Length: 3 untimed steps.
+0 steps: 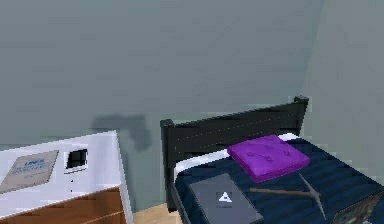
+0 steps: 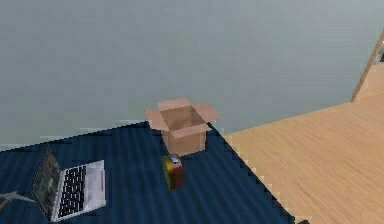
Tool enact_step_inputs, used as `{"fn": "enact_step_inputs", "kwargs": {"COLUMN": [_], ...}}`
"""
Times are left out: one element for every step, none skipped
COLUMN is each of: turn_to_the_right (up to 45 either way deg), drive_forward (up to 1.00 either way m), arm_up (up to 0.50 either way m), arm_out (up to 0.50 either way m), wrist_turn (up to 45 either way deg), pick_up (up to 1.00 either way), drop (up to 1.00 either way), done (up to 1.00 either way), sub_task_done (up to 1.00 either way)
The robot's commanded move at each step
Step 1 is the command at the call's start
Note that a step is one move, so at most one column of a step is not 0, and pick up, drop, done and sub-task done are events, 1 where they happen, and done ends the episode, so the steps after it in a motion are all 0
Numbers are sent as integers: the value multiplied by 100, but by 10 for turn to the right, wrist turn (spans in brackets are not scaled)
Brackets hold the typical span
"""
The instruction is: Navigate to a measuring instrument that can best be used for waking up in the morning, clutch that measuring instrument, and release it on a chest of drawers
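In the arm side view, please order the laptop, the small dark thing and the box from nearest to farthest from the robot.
1. Laptop, lower left, on the blue cover.
2. Small dark thing, middle, just below the box.
3. Box, open, higher up, near the cover's far edge.

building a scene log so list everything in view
bed: 1, dark frame, navy cover, forward view's right
pillow: 1, purple, by headboard
flat case: 1, dark grey, on cover
pickaxe: 1, brown handle, on cover
drawers: 1, white top, forward view's lower left
book: 1, pale, on drawers
dark slab: 1, white-rimmed, on drawers
box: 1, tan cardboard, open, on cover
open laptop: 1, grey, arm side view's lower left
small object: 1, brown-yellow, near box
floor: wood, arm side view's right
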Motion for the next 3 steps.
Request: {"fn": "enact_step_inputs", "kwargs": {"turn_to_the_right": [0,0,0], "drive_forward": [0,0,0], "arm_up": [50,14,0], "arm_out": [0,0,42], "wrist_turn": [0,0,0], "pick_up": [0,0,0], "drop": [0,0,0], "done": [0,0,0], "sub_task_done": [0,0,0]}}
